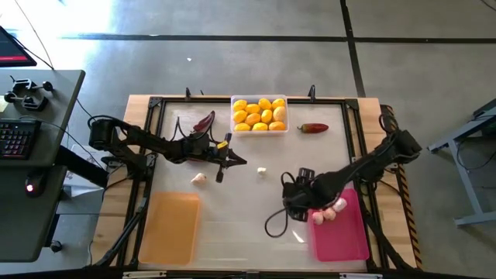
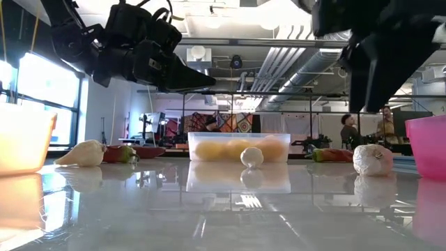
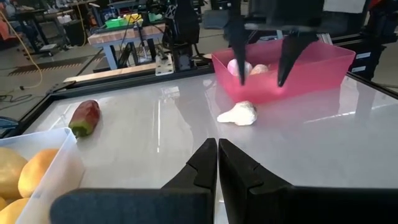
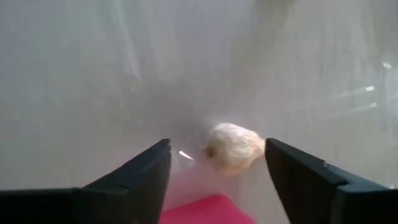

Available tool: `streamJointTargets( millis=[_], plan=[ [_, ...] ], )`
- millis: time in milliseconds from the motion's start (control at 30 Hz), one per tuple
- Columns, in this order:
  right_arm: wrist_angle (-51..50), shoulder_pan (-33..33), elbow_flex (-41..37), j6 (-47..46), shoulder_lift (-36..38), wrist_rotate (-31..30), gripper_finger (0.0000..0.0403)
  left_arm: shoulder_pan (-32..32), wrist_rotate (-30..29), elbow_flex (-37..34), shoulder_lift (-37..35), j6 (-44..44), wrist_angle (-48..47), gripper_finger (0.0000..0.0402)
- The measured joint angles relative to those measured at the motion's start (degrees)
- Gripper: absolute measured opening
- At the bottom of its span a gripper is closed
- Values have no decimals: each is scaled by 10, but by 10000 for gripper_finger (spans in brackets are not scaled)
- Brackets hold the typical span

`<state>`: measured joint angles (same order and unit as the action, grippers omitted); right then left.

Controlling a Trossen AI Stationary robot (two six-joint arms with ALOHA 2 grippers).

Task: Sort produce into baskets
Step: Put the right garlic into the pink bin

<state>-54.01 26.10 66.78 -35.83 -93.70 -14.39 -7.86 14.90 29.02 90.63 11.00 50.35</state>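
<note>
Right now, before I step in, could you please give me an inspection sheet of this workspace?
Surface: glossy white table top, reflective.
Job's things: lemons fill the clear tray. Some garlic bulbs lie in the pink tray. The orange tray holds nothing. Loose on the table are a red chili, a dark chili, a large garlic, a small garlic and a garlic beside the pink tray.
Clutter: nothing seen.
Grippers: left claw shut, mid-table. Right claw open, above the garlic beside the pink tray.
Cables: black loop at the right wrist.
Surroundings: desk with keyboard; people far behind.
</note>
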Motion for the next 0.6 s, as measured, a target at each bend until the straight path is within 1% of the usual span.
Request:
streamJointTargets(
  millis=[100, 167, 367, 467, 600],
  plan=[
    [5, -27, -19, 1, 0, 21, 286, 0, -1, 0, 0, 0, 0, 3],
    [18, -43, -37, 1, -1, 32, 297, 0, -1, 0, 0, 0, 0, 3],
    [62, -71, -83, 12, -1, 53, 299, 0, -1, 0, 0, 0, -4, 3],
    [86, -75, -100, 14, -1, 65, 298, 0, -1, 0, 0, 1, -4, 3],
    [95, -75, -119, 13, -1, 72, 298, 0, -1, 0, 0, 1, -4, 3]
  ],
)
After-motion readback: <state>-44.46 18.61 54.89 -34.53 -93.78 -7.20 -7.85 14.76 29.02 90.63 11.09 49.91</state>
